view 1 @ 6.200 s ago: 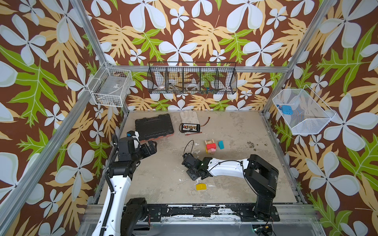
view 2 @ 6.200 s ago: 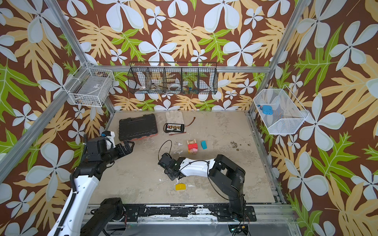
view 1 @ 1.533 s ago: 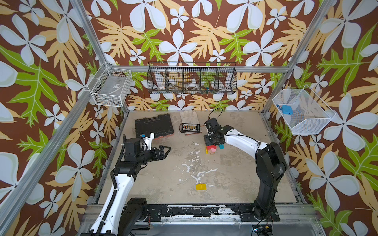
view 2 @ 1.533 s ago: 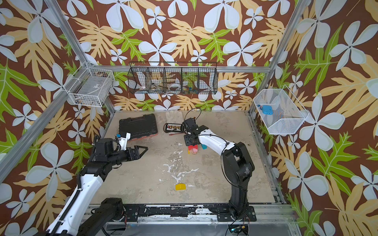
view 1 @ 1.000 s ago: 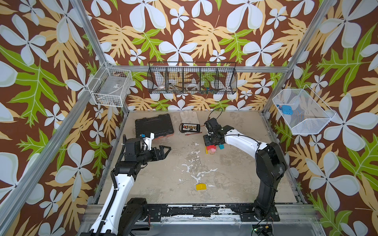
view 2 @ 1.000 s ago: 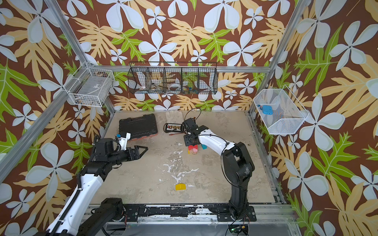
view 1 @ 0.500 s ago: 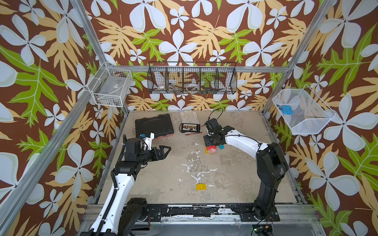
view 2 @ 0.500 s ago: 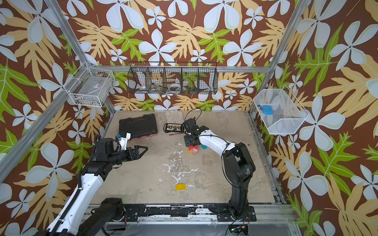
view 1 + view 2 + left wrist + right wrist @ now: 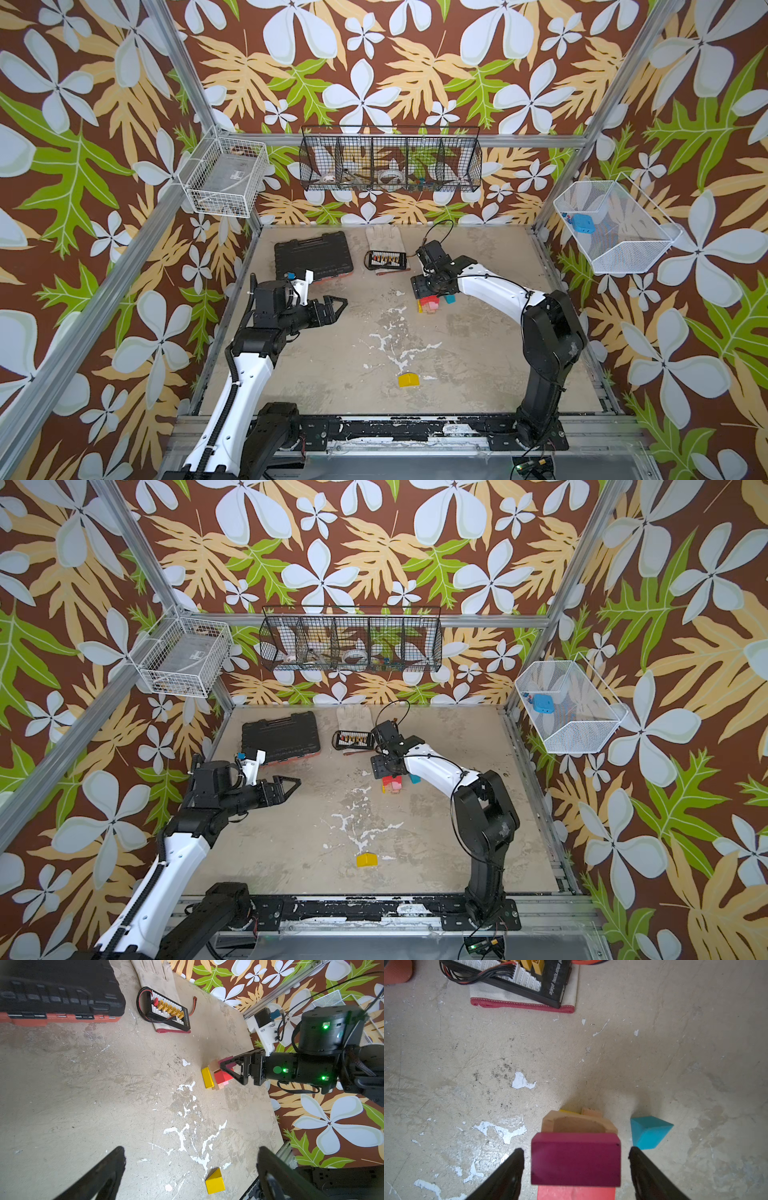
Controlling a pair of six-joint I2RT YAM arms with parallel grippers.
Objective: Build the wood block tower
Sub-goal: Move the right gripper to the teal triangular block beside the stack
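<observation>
The tower (image 9: 430, 302) (image 9: 392, 784) stands right of the table's middle, built of red, pink, yellow and plain wood blocks. A magenta block (image 9: 576, 1160) lies topmost, over a red block (image 9: 576, 1193) and a wood arch (image 9: 577, 1125). My right gripper (image 9: 576, 1167) (image 9: 432, 291) straddles the magenta block, open, with a gap on each side. A teal wedge (image 9: 648, 1132) (image 9: 449, 298) lies on the table just beside the tower. A yellow wedge (image 9: 408, 380) (image 9: 215, 1182) lies alone near the front. My left gripper (image 9: 338, 311) (image 9: 189, 1167) hovers open and empty at the left.
A black tool case (image 9: 313, 253) lies at the back left. A charging board on a glove (image 9: 386, 259) sits just behind the tower. Wire baskets hang on the back wall (image 9: 390, 160) and on both side walls.
My right gripper's jaws have spread apart from the magenta block, which stays on the tower. Several seconds ago that arm was low at the table's middle. The left arm is still.
</observation>
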